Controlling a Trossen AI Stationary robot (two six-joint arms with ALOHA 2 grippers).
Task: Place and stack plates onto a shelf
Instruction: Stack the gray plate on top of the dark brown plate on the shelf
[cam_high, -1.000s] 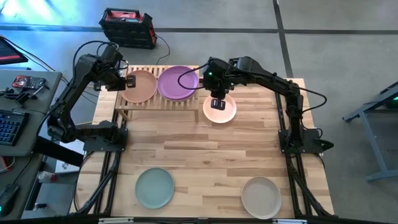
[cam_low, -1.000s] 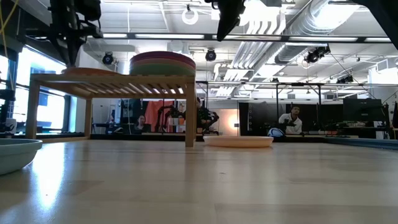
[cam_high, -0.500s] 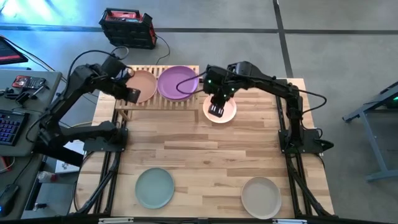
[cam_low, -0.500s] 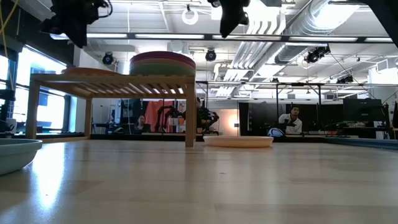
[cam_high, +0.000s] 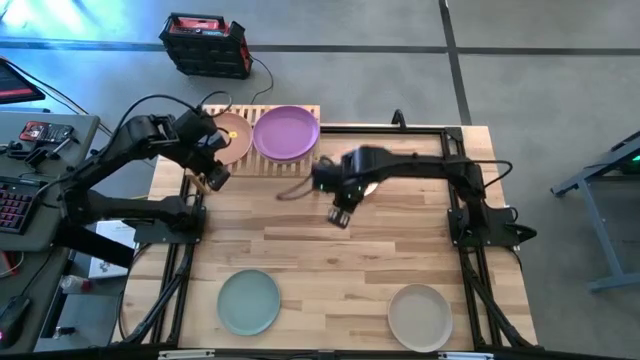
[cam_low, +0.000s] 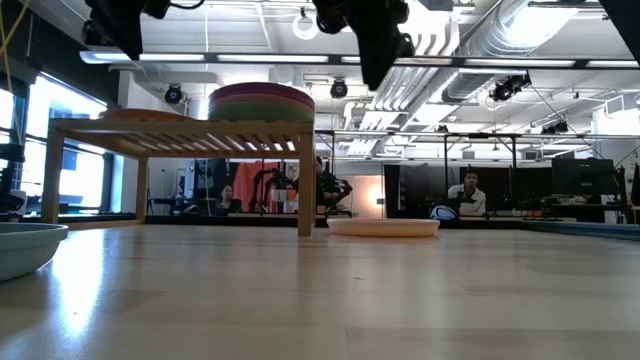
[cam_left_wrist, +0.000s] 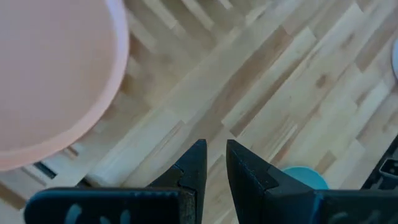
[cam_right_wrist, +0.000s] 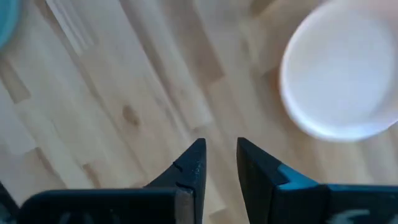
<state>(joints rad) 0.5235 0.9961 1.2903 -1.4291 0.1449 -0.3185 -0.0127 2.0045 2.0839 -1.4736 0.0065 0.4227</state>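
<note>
The slatted wood shelf (cam_high: 262, 166) stands at the table's far left. It carries a peach plate (cam_high: 236, 140) on its left half, also in the left wrist view (cam_left_wrist: 56, 68), and a stack with a purple plate (cam_high: 287, 132) on top, which shows side-on in the low view (cam_low: 261, 100). A pale peach plate (cam_right_wrist: 342, 74) rests on the table right of the shelf (cam_low: 383, 227), mostly hidden under my right arm in the high view. My left gripper (cam_high: 213, 178) hangs by the shelf's near left corner. My right gripper (cam_high: 338, 215) hangs above bare table. Both are empty, their fingers a narrow gap apart.
A teal plate (cam_high: 249, 302) lies near the front left of the table and a beige plate (cam_high: 420, 317) near the front right. Bare tabletop lies between them and the shelf. People sit in the room far behind the table.
My left gripper has drawn back from over the peach plate on the shelf toward the table's near edge and now hangs off the shelf's front left. My right gripper has gone from above the pale plate toward the near edge and a little left. The plates have stayed put.
</note>
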